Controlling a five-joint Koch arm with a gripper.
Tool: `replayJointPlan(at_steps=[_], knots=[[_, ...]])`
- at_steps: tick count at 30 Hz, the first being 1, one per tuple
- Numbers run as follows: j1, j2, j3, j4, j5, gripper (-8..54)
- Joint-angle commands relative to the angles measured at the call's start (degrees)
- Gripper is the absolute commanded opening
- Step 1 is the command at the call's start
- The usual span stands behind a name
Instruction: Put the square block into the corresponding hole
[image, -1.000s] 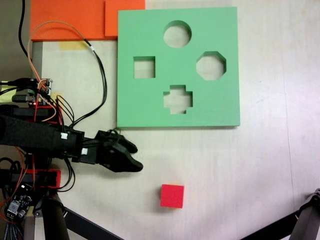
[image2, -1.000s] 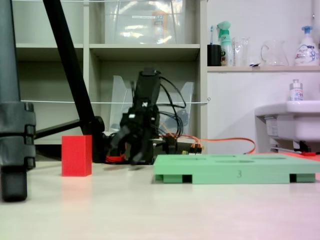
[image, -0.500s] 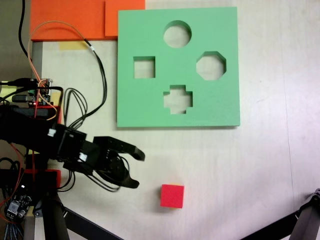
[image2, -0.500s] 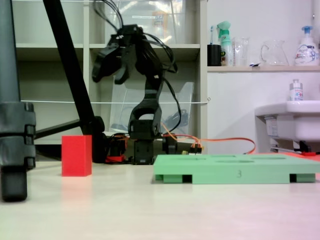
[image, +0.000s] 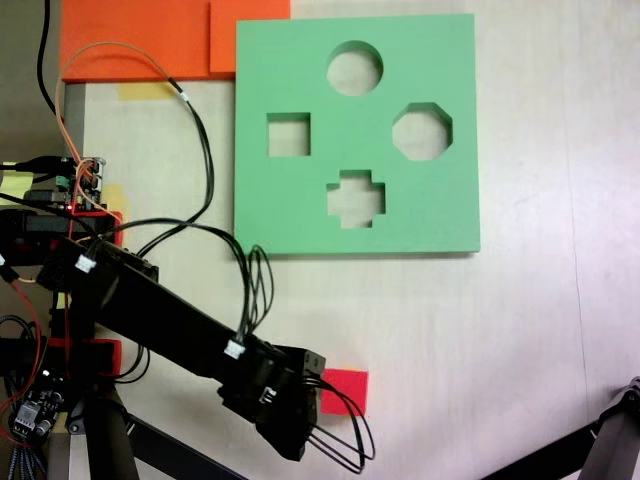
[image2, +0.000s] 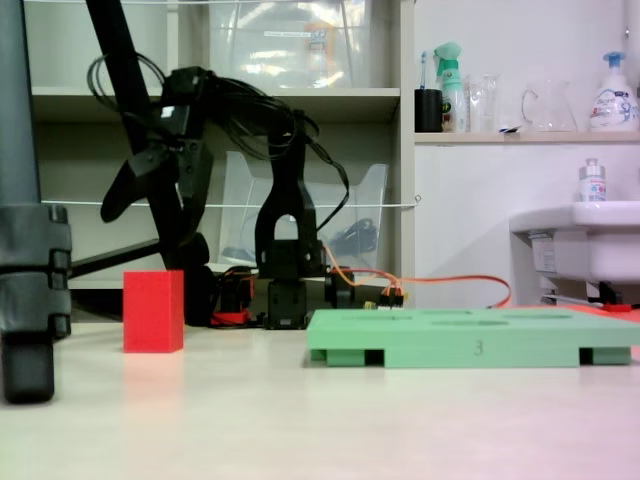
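Top-down fixed view: the small bright red foam cube (image: 347, 389) sits on the pale tabletop (image: 520, 320), well below the green foam board (image: 440, 210) and apart from it; it is crossed only by thin cables at the black arm's wrist, which reaches close to it from the left. The board's square cutout (image: 288, 134) is empty, left of the round, octagonal and cross cutouts. Flat orange foam sheets (image: 140, 35) lie at the upper left. You cannot tell the jaws' state here; the wrist hides them. Low side-on fixed view: the black gripper (image2: 150, 195) hangs above the cube (image2: 153, 311), clear of it, its jaws spread and holding nothing. The cube stands upright on the table, left of the board (image2: 470, 338). Judgement: foam, so light and slightly squashy, with matte grippy faces; you should take it across two opposite vertical faces near mid-height, squared to the jaws, with modest squeeze so it keeps its shape for the cutout.
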Motion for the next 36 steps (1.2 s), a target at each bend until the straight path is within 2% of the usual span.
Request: replayJointPlan(at_steps=[1,19,31,32,35,36], knots=[[0.0,-0.7,-3.6,1.23,-0.62,51.9],[-5.63,-9.14,-6.06,-0.35,1.41,51.9],[-3.96,-12.92,-1.05,-6.68,1.32,51.4],[-4.04,-12.92,-0.62,-7.03,1.32,50.9],[-4.48,-13.36,0.53,-7.82,1.23,36.5],[-4.57,-13.36,0.97,-8.0,1.23,33.8]])
